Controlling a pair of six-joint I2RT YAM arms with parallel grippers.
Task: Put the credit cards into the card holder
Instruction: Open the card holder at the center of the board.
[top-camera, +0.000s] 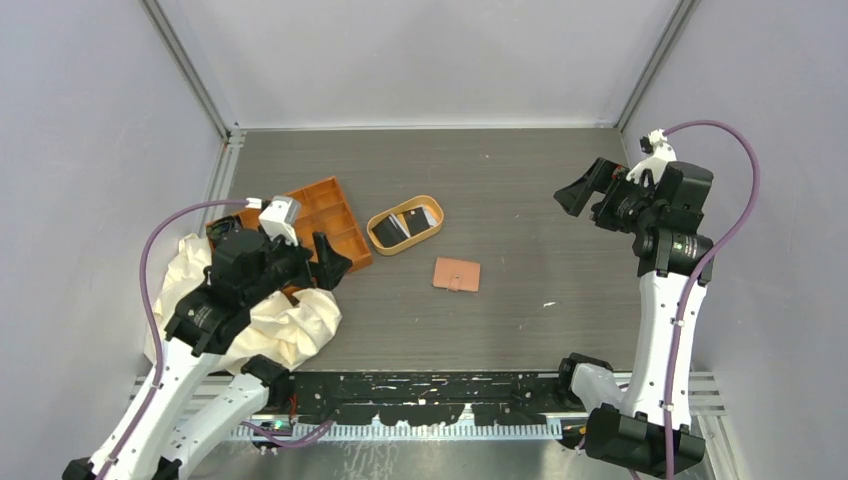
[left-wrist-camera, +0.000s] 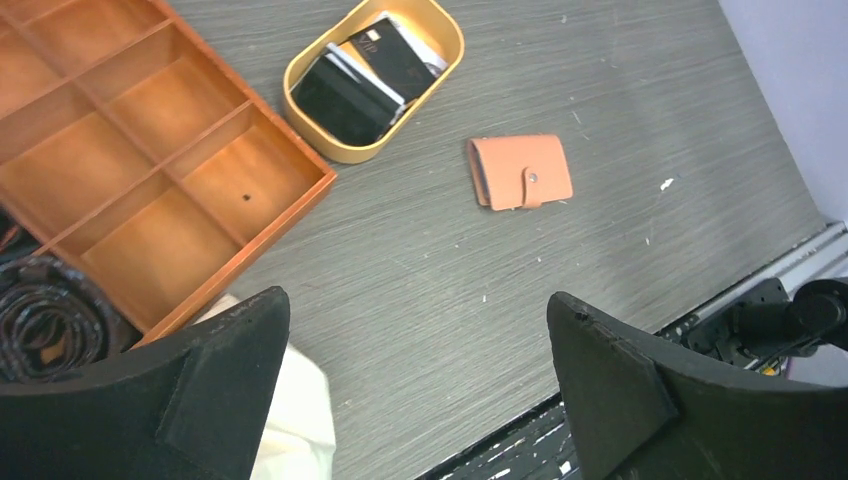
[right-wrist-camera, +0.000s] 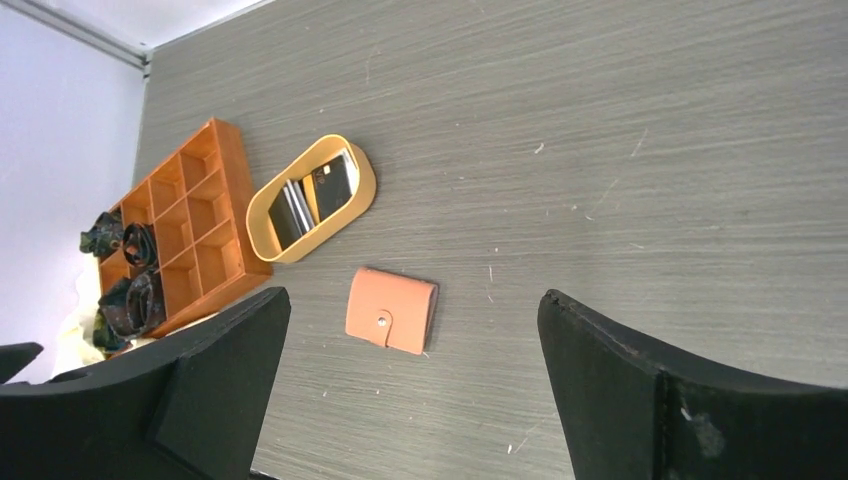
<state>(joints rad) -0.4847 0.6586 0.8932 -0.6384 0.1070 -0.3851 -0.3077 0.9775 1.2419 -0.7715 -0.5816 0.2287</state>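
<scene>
Left hand (left-wrist-camera: 415, 303) and right hand (right-wrist-camera: 412, 300) spread wide; card holder (top-camera: 456, 274) lies mid-table, apart from oval tray (left-wrist-camera: 340, 152).

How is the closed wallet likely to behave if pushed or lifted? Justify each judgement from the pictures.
The wallet lies flat and thin on the table, so a push would probably slide it, not tip or roll it. It looks like soft leather, so it may flex when lifted. Its snap tab appears fastened, so it likely won't fall open.
</scene>
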